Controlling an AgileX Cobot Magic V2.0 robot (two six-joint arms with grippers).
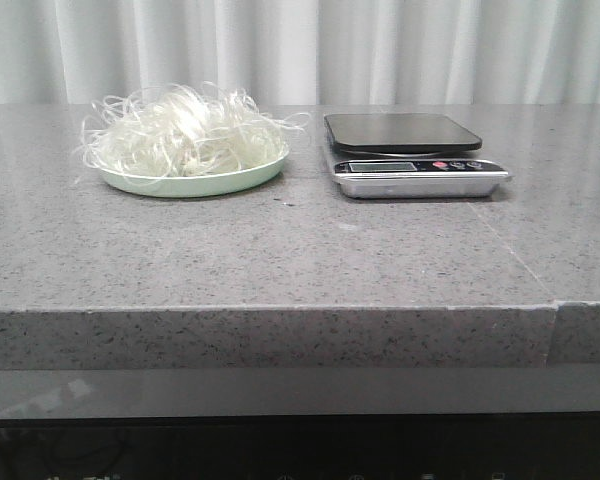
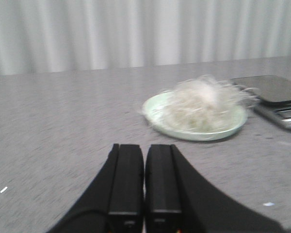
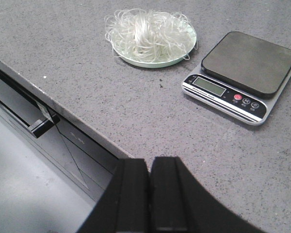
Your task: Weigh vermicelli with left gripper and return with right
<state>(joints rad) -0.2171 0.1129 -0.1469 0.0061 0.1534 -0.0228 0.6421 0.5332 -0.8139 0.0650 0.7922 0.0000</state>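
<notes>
The grey speckled table (image 1: 280, 250) fills the front view, with a pale curtain (image 1: 300, 50) behind it. Neither arm appears in that view. On the table's right side sits a kitchen scale (image 1: 410, 155) with a dark weighing platform and a silver front panel; nothing lies on the platform. To its left, just beside it but apart, stands the pale green plate (image 1: 190, 183), and the vermicelli (image 1: 185, 130) is heaped on that plate, with stray loops hanging past the rim.

Only the right wrist view looks down on the scale (image 3: 242, 73), showing a grey display and 3 small buttons, 1 of them red; no reading can be made out. It also shows the table's front edge and a dark cabinet face (image 3: 48, 136) below it. The vermicelli (image 3: 150, 34) and plate (image 3: 150, 62) are sharp here.

The left wrist view is blurred: the vermicelli (image 2: 201, 107) is a pale smudge on the plate (image 2: 194, 133), and the scale (image 2: 276, 97) is cut off at the frame edge.

The left gripper (image 2: 144, 184) is closed on nothing, its 2 fingers pressed together, well short of the plate. The right gripper (image 3: 149, 194) is likewise closed and empty, near the table's edge.
</notes>
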